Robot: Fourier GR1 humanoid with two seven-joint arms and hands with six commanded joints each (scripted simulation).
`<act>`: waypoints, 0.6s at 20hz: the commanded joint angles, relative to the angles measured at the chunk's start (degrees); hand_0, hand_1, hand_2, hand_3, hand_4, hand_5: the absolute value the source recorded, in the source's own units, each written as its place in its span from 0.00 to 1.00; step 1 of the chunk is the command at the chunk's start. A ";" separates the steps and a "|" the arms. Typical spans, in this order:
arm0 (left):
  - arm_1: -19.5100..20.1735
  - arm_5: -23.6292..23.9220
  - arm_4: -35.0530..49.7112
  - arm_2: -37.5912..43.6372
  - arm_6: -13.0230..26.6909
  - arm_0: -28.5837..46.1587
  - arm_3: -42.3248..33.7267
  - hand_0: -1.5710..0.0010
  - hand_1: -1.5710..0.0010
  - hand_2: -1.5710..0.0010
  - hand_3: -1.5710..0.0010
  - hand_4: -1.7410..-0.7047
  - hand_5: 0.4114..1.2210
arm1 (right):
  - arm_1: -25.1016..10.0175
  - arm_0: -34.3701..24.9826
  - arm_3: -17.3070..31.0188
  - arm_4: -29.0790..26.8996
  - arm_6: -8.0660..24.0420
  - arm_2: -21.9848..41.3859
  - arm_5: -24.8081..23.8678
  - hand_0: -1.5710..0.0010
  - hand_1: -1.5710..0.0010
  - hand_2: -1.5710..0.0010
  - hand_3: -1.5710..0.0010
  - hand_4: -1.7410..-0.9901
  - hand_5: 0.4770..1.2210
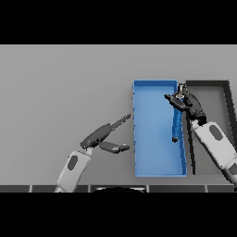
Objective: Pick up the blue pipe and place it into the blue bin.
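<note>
The right hand (189, 102) reaches in from the lower right and sits over the far right part of the blue bin (152, 166), at the edge the bin shares with a dark bin (217, 84) just beside it on the right. Its fingers are curled round the upper end of the blue pipe (177, 126), which hangs from the grip as a slim, nearly upright rod, its lower end tilted slightly toward the left. The pipe's lower part lies inside the blue bin's outline as seen from above, close along the right wall; whether its lower tip touches the floor of the bin cannot be told from this view. The right arm's white and grey forearm crosses the near part of the dark bin on its way to the hand. The left hand (105, 137) shows on the grey table (65, 83) to the left of the blue bin, near its left wall but apart from it. Its fingers are straight and point up and to the right toward the bin, with the thumb spread out below them pointing right; it holds nothing. The 2 bins stand side by side, long sides touching or nearly so, on the right half of the table, the blue one open-topped with only the pipe showing within it.
</note>
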 commanded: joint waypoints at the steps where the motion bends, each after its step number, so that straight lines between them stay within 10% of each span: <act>1: -0.04 -0.01 -0.04 -0.13 0.37 0.03 -0.16 1.00 1.00 1.00 1.00 0.83 0.02 | -2.15 -2.08 0.50 -1.67 -0.18 4.03 1.04 0.76 0.78 0.78 0.87 0.69 0.89; 12: -0.25 0.53 -0.72 -0.68 0.09 0.64 -0.38 1.00 1.00 1.00 1.00 0.82 0.02 | -7.52 -8.36 2.06 -5.03 0.39 18.35 3.73 0.98 0.98 0.98 0.99 0.94 0.35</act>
